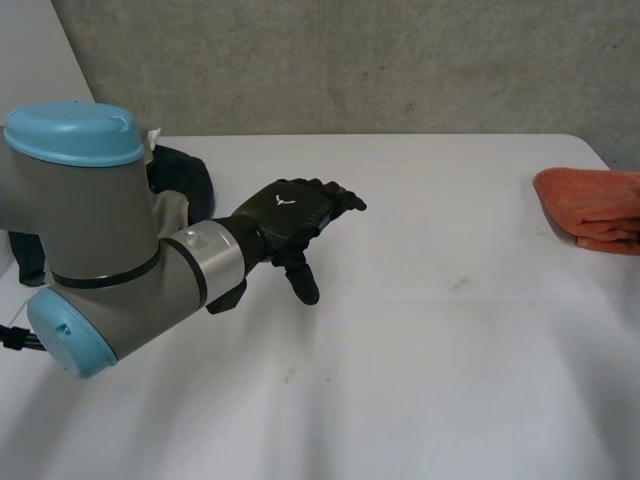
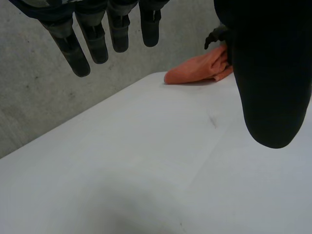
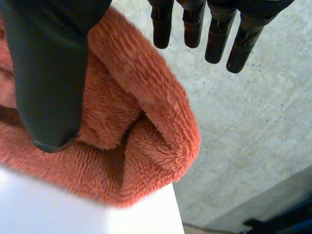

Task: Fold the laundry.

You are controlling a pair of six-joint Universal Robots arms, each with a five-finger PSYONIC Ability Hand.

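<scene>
A folded orange towel (image 1: 590, 208) lies at the far right edge of the white table (image 1: 420, 340). In the right wrist view this towel (image 3: 141, 126) is a thick fleecy bundle at the table's corner. My right hand (image 3: 48, 73) is over it, the thumb close above the folds and the straight fingers (image 3: 214, 34) spread past its far side, holding nothing. My left hand (image 1: 285, 212) hovers open above the bare left middle of the table, far from the towel. In its own wrist view the left hand (image 2: 270, 73) has straight fingers, with the towel (image 2: 197, 69) far beyond them.
A black bundle (image 1: 185, 175) lies at the back left, behind my left arm (image 1: 90, 230). A concrete wall (image 1: 380, 60) runs behind the table. The table edge (image 3: 165, 209) drops off right beside the towel.
</scene>
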